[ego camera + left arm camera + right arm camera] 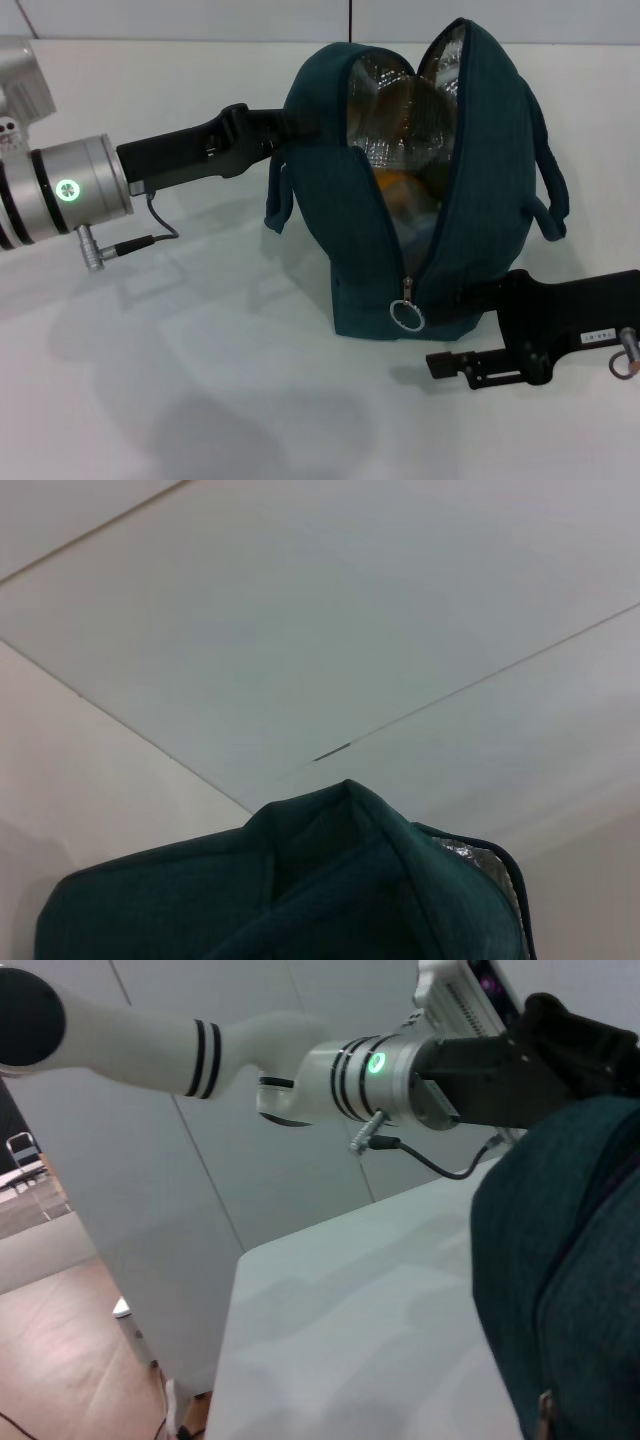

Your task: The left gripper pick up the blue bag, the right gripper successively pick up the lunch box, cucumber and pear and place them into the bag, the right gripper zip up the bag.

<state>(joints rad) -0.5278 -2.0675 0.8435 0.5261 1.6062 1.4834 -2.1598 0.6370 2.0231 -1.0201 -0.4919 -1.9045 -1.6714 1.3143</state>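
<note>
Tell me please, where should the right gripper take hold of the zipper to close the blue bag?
Grip the round metal pull ring, which hangs free at the bottom of the open zipper on the blue bag front. Come from the front, where the right gripper is, low beside it; then pull upward along the track.

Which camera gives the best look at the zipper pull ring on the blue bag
The head view: the zipper pull ring hangs in plain sight low on the blue bag, beside the right claw. The right wrist view shows only a small tab at the bag's edge; the left wrist view shows just the bag's top.

Left hand (pixel 292 125) fingertips in view against bag (pixel 480 200); right hand (pixel 470 300) fingertips in view.
</note>
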